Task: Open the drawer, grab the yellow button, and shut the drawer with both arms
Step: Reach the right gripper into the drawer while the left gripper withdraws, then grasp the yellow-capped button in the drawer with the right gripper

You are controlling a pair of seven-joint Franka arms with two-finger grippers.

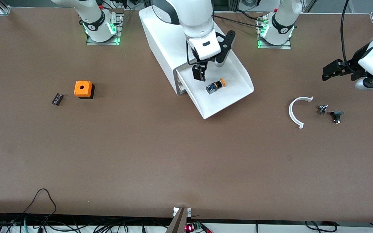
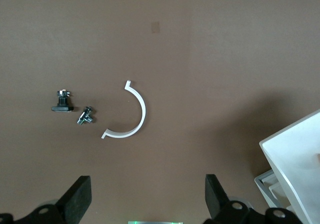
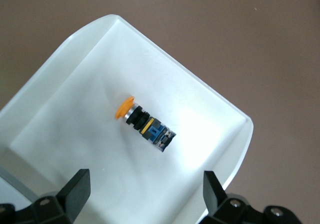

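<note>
The drawer [image 1: 228,105], the top tray of the white cabinet [image 1: 160,42], is pulled out toward the front camera. The button [image 1: 215,86] lies on its side in the tray, orange cap toward the left arm's end. My right gripper [image 1: 202,72] hangs open over the tray, well above the button and beside it toward the cabinet, holding nothing. The right wrist view shows the button [image 3: 145,125] on the tray floor [image 3: 75,114] ahead of the open gripper [image 3: 145,191]. My left gripper [image 1: 328,72] waits open and empty over the table at the left arm's end [image 2: 147,194].
An orange cube with a hole [image 1: 83,89] and a small dark ridged block [image 1: 57,99] sit toward the right arm's end. A white curved strip [image 1: 295,113] and two small dark parts [image 1: 322,109] [image 1: 336,115] lie below the left gripper. The drawer's corner [image 2: 300,154] shows in the left wrist view.
</note>
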